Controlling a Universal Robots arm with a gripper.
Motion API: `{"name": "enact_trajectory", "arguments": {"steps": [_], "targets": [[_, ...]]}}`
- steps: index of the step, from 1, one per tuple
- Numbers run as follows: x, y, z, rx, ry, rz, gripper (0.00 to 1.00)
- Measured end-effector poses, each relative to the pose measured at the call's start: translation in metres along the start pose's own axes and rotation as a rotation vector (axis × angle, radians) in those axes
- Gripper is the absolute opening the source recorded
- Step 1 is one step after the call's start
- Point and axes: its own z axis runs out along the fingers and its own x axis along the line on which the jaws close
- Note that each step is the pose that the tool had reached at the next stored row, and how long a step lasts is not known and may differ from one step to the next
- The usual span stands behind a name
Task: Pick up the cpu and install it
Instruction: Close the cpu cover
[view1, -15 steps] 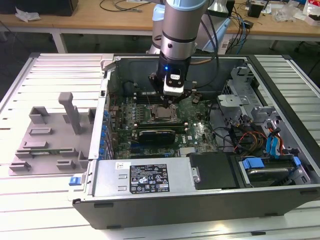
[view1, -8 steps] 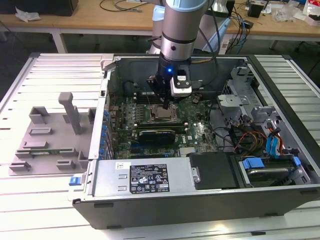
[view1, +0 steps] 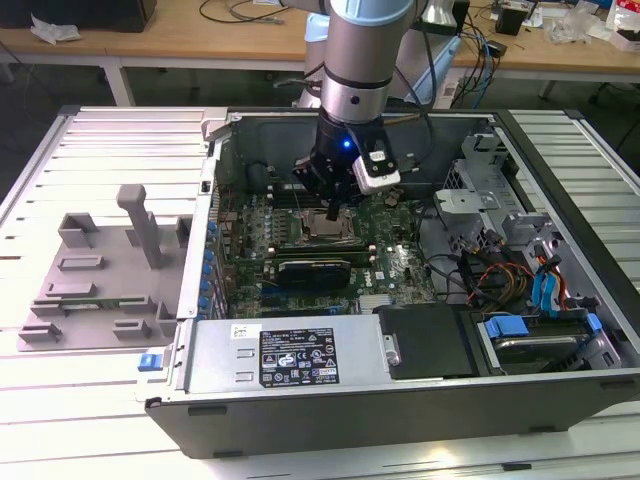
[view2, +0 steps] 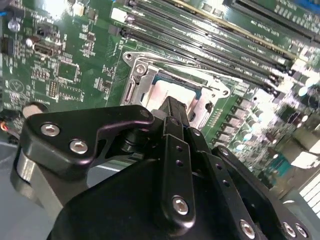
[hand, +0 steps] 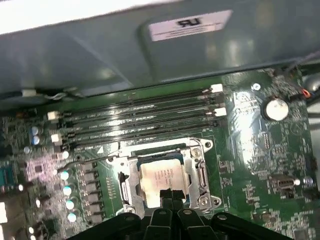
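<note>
The cpu (hand: 161, 176), a flat square chip with a pale metal top, lies inside the silver socket frame (hand: 200, 170) on the green motherboard (hand: 260, 150). In the second wrist view the cpu (view2: 167, 92) sits just beyond my black fingers (view2: 172, 112). My gripper (hand: 168, 196) is shut, its two fingers pressed together with nothing between them, their tips at the chip's near edge. In the exterior view the gripper (view1: 333, 213) hangs straight down over the socket (view1: 325, 230) inside the open computer case (view1: 400, 400).
Rows of black memory slots (hand: 140, 112) run beside the socket. A black card (view1: 312, 268) lies close to it. Cables and a drive cage (view1: 500, 240) fill the exterior view's right. A grey plastic fixture tray (view1: 100, 270) stands outside the case on the left.
</note>
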Motion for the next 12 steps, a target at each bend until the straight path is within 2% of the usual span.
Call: {"name": "enact_trajectory", "arguments": {"steps": [1,2,5,8,11,12], "targets": [[0.0000,0.0000,0.0001,0.0018,-0.0007,-0.036,0.11],[0.0000,-0.0001,0.0001,0.0024,-0.0010,-0.052,0.11],[0.0008,-0.0001,0.0004,0.0023,-0.0013,-0.054,0.11],[0.0181,-0.0022,0.0040,0.0021,-0.0042,-0.066,0.11],[0.0285,-0.0034,0.0109,-0.0011,-0.0107,-0.079,0.11],[0.0299,-0.0036,0.0118,-0.0016,-0.0117,-0.081,0.11]]}}
